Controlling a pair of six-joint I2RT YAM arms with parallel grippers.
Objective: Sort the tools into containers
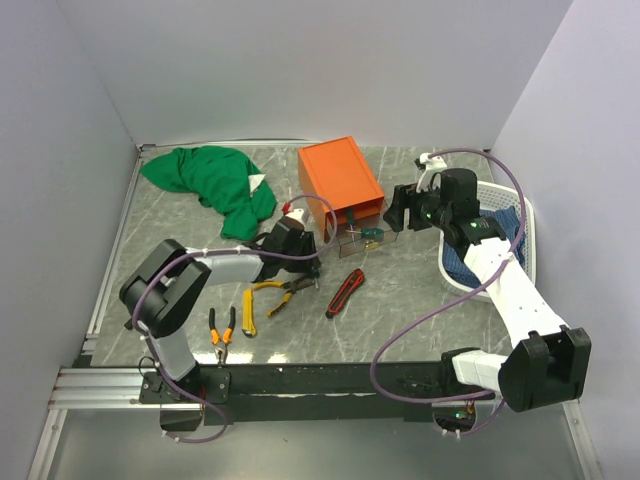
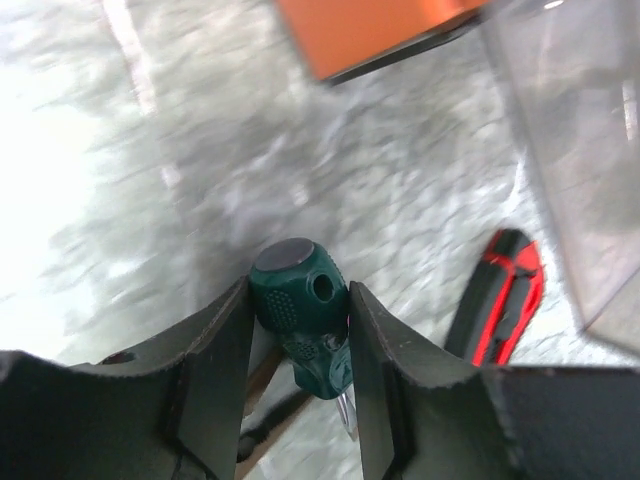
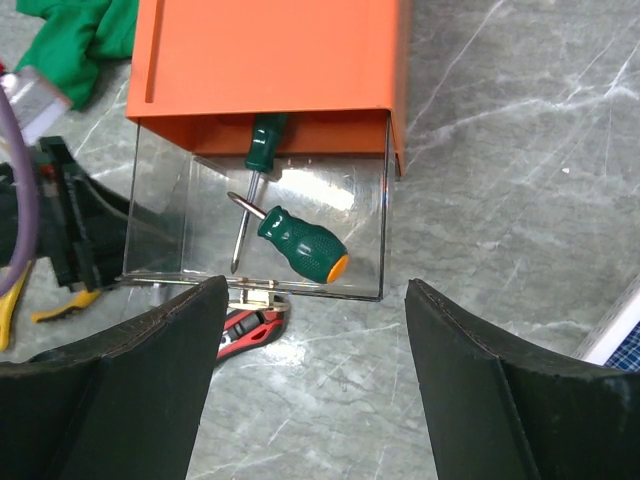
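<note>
Left gripper (image 2: pixel 298 292): jaws pinching a green screwdriver (image 2: pixel 300 305); both fingers (image 2: pixel 215 380) press the sides of its handle; its butt end points away from the wrist and its shaft runs back down between the fingers
Right of the left jaws: red-black knife (image 2: pixel 505 295) flat on the table (image 2: pixel 200 150), apart from the fingers; the clear drawer (image 2: pixel 585 150) wall stands just beyond it
Ahead of the left jaws: orange box (image 2: pixel 370 30), apart
Behind the left jaws, toward the arm bases: yellow pliers (image 1: pixel 278 288), yellow knife (image 1: pixel 248 312), orange-black pliers (image 1: pixel 222 328), all lying on the table
Far left of the left jaws: green cloth (image 1: pixel 210 180), crumpled
Right gripper (image 3: pixel 315 290): jaws spread wide with nothing between them; held above the table, facing the drawer's open front
Ahead of the right jaws: the drawer, pulled out of the box; inside it a long screwdriver (image 3: pixel 262 140), handle under the box's edge, tip toward the jaws; a stubby screwdriver (image 3: pixel 300 242) with an orange cap lies aslant beside it; their shafts cross
Left of the right jaws: the left gripper, just beside the drawer's corner
Behind the right jaws: white basket (image 1: pixel 520 215) holding a blue cloth (image 1: pixel 495 225)
</note>
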